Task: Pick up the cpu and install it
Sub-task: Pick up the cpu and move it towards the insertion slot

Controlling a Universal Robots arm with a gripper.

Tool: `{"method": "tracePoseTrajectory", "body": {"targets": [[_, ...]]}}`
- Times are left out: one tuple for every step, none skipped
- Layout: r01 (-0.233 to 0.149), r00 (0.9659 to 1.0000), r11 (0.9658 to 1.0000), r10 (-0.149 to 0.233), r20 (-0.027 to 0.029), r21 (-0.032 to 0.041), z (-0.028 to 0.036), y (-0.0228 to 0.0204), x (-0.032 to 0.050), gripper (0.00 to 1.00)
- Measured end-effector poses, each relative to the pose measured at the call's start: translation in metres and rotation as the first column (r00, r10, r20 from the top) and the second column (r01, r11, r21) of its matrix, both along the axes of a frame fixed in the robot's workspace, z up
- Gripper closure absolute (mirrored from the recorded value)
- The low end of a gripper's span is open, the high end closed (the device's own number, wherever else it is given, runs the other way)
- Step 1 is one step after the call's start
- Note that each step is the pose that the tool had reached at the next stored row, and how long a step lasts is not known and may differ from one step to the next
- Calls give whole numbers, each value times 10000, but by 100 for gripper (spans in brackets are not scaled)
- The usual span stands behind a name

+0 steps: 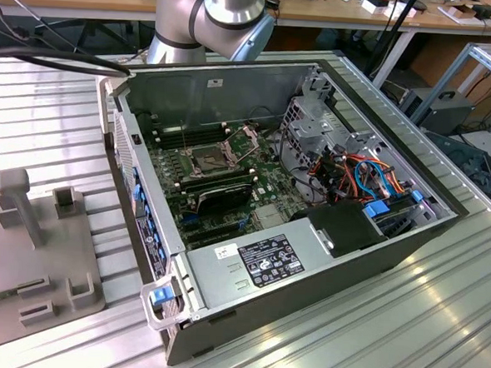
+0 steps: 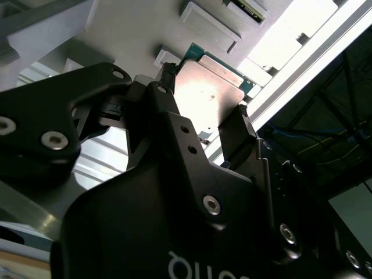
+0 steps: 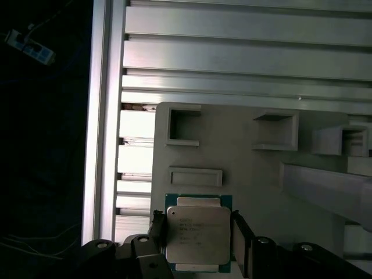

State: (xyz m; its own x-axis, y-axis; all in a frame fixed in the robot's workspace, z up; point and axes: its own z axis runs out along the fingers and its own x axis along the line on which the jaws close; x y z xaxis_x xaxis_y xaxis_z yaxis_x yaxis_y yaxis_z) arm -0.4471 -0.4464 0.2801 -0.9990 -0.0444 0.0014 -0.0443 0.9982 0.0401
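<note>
Gripper [image 3: 198, 228]: closed on the cpu [image 3: 196, 238], pinching two opposite edges, in the first wrist view
cpu: held well above the grey tray [image 3: 244, 174], outside the case [image 1: 226, 91]; socket [image 1: 216, 159] looks open
Risk: thin edge grip may slip or tilt; a skewed cpu would bend socket pins

Ribbed aluminium table [image 1: 403, 327], open computer case [image 1: 330, 298] lying on it (side panel off), grey fixture plate [image 1: 7, 261] beside it
</note>
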Motion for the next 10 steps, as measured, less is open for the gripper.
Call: {"method": "tracePoseTrajectory", "body": {"targets": [[0, 10000, 10000, 0, -1, 0, 3, 0, 0, 45], [0, 10000, 10000, 0, -1, -1, 7, 0, 0, 45], [0, 10000, 10000, 0, -1, -1, 7, 0, 0, 45], [0, 10000, 10000, 0, -1, 0, 7, 0, 0, 45], [0, 10000, 10000, 0, -1, 0, 7, 0, 0, 45], [1, 10000, 10000, -1, -1, -1, 8, 0, 0, 45], [0, 10000, 10000, 0, -1, -1, 9, 0, 0, 45], [0, 10000, 10000, 0, -2, -2, 14, 0, 0, 45], [0, 10000, 10000, 0, -3, -2, 18, 0, 0, 45], [0, 10000, 10000, 0, -2, -1, 22, 0, 0, 45]]}}
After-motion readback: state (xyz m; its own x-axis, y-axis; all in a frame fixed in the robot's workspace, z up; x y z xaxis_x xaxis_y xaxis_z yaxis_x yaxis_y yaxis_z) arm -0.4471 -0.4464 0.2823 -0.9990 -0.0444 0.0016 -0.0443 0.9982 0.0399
